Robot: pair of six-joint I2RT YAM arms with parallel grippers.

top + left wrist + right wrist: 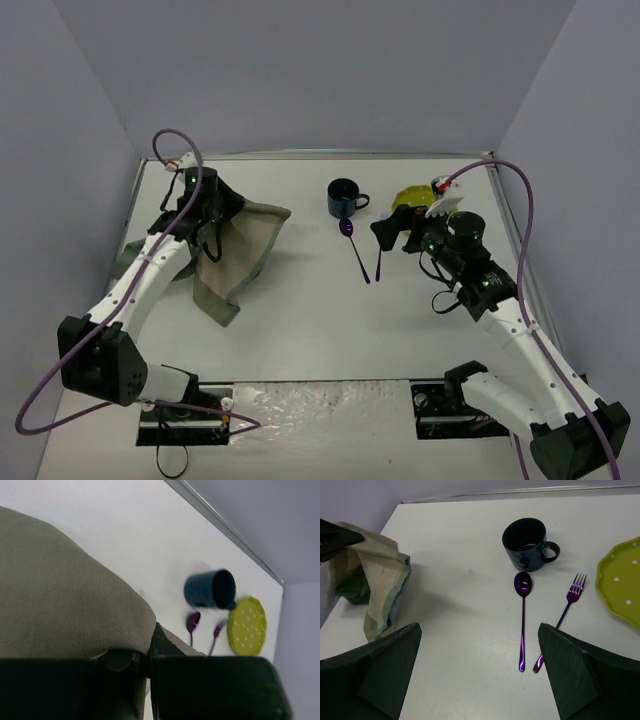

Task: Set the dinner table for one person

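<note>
**Left arm has the placemat pinched up at the left edge; right pincer wide open over the cutlery**

- Dinner table (300, 330): white top with a thin metal rim along the far and right sides. Grey walls (320, 70) rise close behind the left, far and right edges.
- Left gripper (147, 655): fingers closed down to a thin slit on the grey-green placemat (245, 245). The cloth drapes over one finger and hangs bunched below the grip.
- The placemat sits in the far-left part of the table, by the left edge. One corner trails toward the near side and a fold lies out toward the middle. It is not flat.
- Right gripper (479, 630): jaws spread wide, nothing between them, no contact with anything. It hovers over the table just near of the cutlery.
- Dark blue mug (526, 544): upright in the far middle, handle pointing at the plate.
- Yellow-green dotted plate (622, 580): far right, close to the right rim. In the top view the right arm partly covers it.
- Purple spoon (522, 625): bowl just near of the mug, not touching it.
- Purple fork (560, 625): just right of the spoon, between the spoon and the plate. The two handle ends converge but stay apart.
- Open room: a bare strip of white top between the placemat fold and the spoon, and bare top across the near half down to the arm bases.
</note>
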